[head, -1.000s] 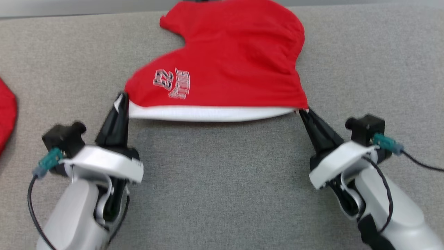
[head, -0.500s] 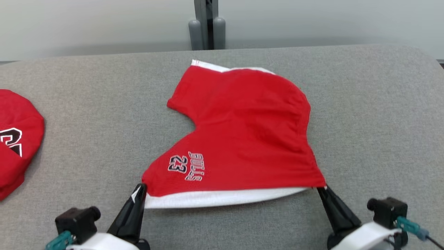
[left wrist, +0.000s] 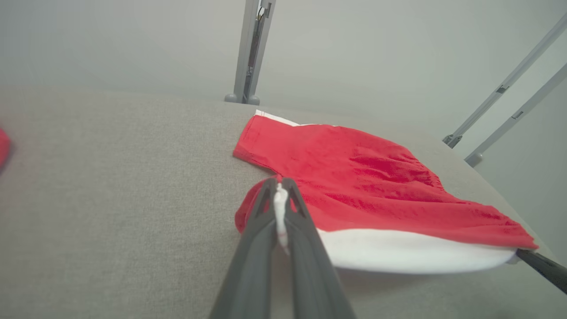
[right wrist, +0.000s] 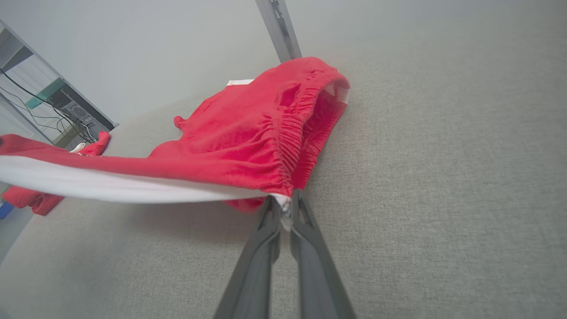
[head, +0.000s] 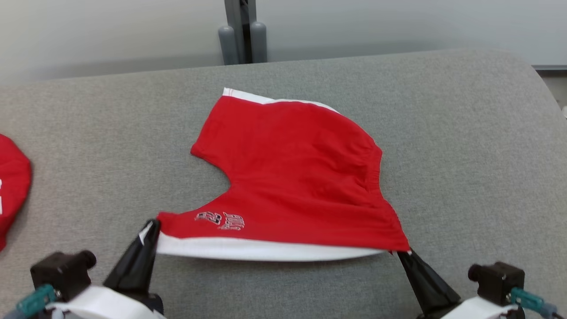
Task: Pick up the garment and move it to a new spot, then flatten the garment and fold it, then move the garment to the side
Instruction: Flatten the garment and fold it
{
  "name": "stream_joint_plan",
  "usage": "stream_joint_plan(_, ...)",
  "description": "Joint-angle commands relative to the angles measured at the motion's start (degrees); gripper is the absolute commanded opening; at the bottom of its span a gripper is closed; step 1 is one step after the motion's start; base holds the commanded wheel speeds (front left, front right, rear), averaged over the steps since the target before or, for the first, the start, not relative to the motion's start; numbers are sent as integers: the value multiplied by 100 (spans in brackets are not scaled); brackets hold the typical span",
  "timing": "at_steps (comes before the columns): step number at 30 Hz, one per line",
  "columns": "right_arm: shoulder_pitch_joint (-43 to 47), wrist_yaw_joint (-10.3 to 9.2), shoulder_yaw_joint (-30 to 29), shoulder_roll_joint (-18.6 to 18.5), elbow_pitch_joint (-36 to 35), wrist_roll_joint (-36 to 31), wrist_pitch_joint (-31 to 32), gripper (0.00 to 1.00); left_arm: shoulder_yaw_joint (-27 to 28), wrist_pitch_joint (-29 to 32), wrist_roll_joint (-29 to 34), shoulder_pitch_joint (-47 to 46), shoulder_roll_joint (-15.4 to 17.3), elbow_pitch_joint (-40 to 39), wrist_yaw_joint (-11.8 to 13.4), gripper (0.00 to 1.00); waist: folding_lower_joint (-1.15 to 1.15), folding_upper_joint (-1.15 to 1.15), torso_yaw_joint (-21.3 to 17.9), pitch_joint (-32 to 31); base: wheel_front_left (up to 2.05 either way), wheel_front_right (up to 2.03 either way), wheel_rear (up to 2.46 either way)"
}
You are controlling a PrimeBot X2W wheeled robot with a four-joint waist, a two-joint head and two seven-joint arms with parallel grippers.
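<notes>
Stretched wider than a moment ago: garment [head: 292, 177], its white hem [head: 266, 250] raised over middle of worktop. Hem ends pinched in left gripper [head: 149, 227] and right gripper [head: 401, 254].

This looks to me like a robotics lab: a table [left wrist: 110, 177] padded in grey cloth, a bare pale wall [left wrist: 133, 40] and a grey metal post [left wrist: 252, 48] straight ahead of the left tool [left wrist: 279, 184], and a rack [right wrist: 66, 106] of cabled equipment far left of the right tool [right wrist: 285, 200].
</notes>
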Motion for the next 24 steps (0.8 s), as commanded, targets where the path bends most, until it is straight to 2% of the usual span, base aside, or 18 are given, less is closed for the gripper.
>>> stream_joint_plan(1,-119,2,-62,20,-82,-10,61,0,62,27,44,-218,96,21,-53,0,0,0,-87,109,0,0,0)
stream_joint_plan(4,-478,2,-130,98,-81,-46,179,0,67,213,94,-912,297,220,-259,0,0,0,-231,349,0,0,0)
stream_joint_plan(8,-962,2,-78,142,44,-83,144,0,3,423,-90,-1805,266,700,-545,0,0,0,-351,676,0,0,0)
stream_joint_plan(12,-1436,2,-19,166,249,-51,57,0,-155,598,-136,-2915,191,1536,-894,0,0,0,-401,986,0,0,0)
stream_joint_plan(17,-2099,2,146,169,604,20,-70,0,-269,679,-96,-4189,31,2653,-1194,0,0,0,-546,1335,0,0,0)
stream_joint_plan(24,-3108,2,399,174,1169,253,-296,0,-410,1100,-180,-5857,-76,4270,-1617,0,0,0,-749,1848,0,0,0)
